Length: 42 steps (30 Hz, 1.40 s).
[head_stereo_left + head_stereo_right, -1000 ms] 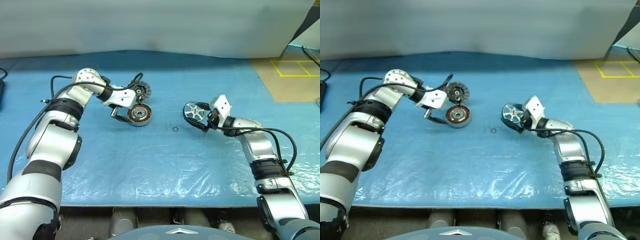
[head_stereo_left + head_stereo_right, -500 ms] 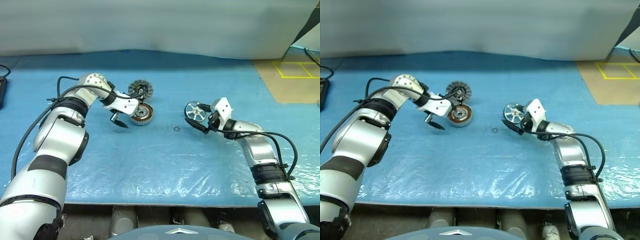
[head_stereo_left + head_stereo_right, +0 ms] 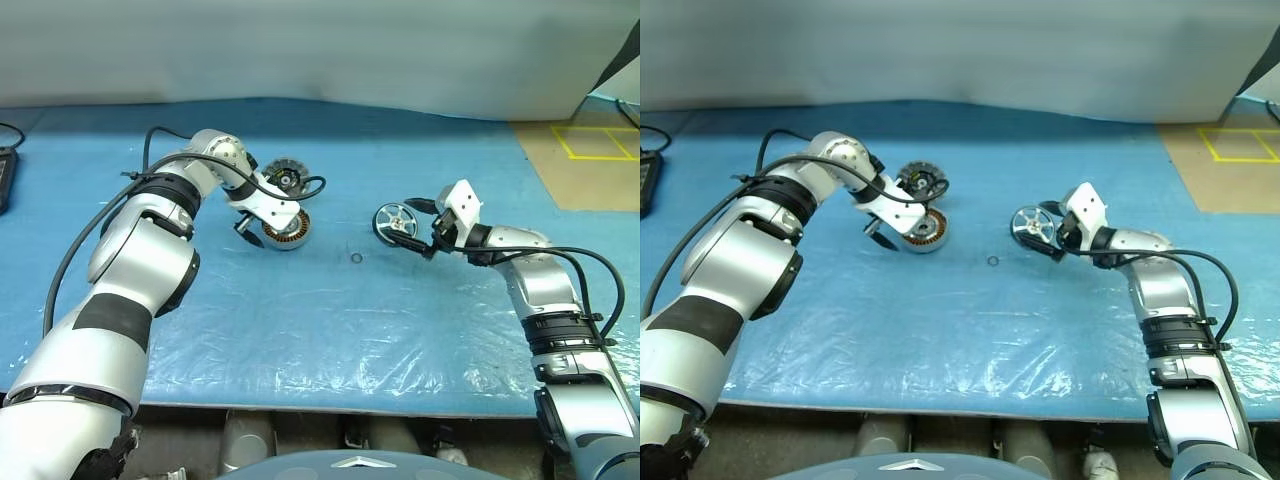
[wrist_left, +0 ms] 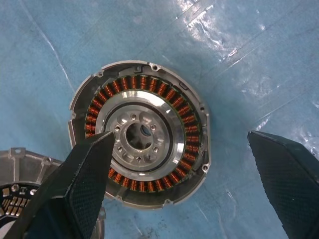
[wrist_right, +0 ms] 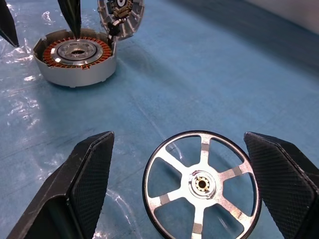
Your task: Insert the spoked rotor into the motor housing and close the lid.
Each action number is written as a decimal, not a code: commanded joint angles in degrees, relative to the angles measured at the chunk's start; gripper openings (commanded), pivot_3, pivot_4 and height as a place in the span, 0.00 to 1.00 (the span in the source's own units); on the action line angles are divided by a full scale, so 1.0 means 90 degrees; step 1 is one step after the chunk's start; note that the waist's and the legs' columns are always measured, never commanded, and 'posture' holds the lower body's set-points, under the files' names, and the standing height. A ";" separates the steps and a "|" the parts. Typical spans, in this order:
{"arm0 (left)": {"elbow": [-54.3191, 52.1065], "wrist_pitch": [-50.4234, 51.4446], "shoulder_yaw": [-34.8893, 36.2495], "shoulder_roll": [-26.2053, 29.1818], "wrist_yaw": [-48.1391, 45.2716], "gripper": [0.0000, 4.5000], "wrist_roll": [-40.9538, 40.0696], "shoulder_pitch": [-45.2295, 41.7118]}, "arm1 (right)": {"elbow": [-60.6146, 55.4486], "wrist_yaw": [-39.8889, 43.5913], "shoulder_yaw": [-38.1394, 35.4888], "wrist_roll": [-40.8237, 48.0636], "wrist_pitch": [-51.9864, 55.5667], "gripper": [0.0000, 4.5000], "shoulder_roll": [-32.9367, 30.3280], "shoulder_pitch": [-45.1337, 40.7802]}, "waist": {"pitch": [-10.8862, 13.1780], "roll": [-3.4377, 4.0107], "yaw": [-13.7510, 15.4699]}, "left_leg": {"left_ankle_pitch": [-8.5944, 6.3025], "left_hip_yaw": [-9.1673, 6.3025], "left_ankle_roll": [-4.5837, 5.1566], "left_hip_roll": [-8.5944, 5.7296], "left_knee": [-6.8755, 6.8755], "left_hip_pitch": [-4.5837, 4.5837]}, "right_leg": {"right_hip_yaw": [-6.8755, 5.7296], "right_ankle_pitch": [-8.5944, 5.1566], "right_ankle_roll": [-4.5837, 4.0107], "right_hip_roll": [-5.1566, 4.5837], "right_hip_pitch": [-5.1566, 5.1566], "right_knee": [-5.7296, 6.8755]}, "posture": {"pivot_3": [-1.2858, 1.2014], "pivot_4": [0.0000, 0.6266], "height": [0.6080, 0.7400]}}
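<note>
Left gripper (image 4: 184, 174) had shifted over the motor housing (image 4: 140, 147), both grippers gaping empty (spoked rotor (image 5: 202, 185) uninserted, lid (image 3: 285, 178) open).

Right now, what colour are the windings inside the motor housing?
Copper-orange, ringing the motor housing around a silver centre; clearest in the left wrist view.

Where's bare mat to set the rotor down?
Free: the stretch between motor housing and spoked rotor, apart from a small ring, and the wide near strip of mat. Crowded: around housing, lid and left gripper.
</note>
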 commanded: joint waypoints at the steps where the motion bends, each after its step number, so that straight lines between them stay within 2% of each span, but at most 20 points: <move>1: -0.0011 -0.0072 -0.0103 -0.0068 0.0230 1.00 0.0167 -0.0255 | -0.0408 0.0029 -0.0144 0.0190 0.0055 0.97 -0.0058 -0.0006 | 0.0001 -0.0001 0.0004 | 0.0000 0.0000 0.0000 0.0000 0.0002 -0.0002 | 0.0000 0.0001 0.0002 0.0000 0.0000 0.0000 | 0.52 0.24 1.00; 9: 0.0042 -0.0067 -0.0241 -0.0111 0.0549 1.00 0.0436 -0.0242 | -0.0565 -0.0004 -0.0200 0.0199 0.0136 0.97 -0.0085 0.0148 | 0.0002 -0.0002 0.0014 | 0.0000 -0.0002 0.0001 0.0000 0.0007 -0.0004 | 0.0000 0.0002 0.0003 -0.0001 0.0000 0.0000 | 0.52 0.24 1.00; 25: 0.0054 -0.0129 -0.0235 0.0040 0.0503 1.00 0.0568 -0.0059 | -0.0599 0.0015 -0.0110 0.0185 0.0193 0.97 0.0004 0.0165 | 0.0003 -0.0002 0.0024 | 0.0000 -0.0003 0.0000 -0.0001 0.0007 -0.0005 | 0.0000 0.0003 0.0004 -0.0002 0.0000 0.0000 | 0.52 0.24 1.00; 41: 0.0063 -0.0124 -0.0421 -0.0112 0.0553 1.00 0.0676 0.0294 | -0.0646 -0.0006 -0.0125 0.0194 0.0228 0.97 0.0013 0.0207 | 0.0003 -0.0002 0.0024 | 0.0000 -0.0003 0.0000 -0.0001 0.0007 -0.0002 | 0.0000 0.0003 0.0004 -0.0002 0.0000 0.0001 | 0.52 0.24 1.00; 42: 0.0071 -0.0087 -0.0414 -0.0131 0.0533 0.91 0.0665 0.0292 | -0.0644 -0.0011 -0.0125 0.0193 0.0227 1.00 0.0017 0.0203 | 0.0003 -0.0002 0.0024 | 0.0000 -0.0003 0.0000 -0.0001 0.0007 -0.0002 | 0.0000 0.0003 0.0004 -0.0002 0.0001 0.0001 | 0.52 0.24 1.00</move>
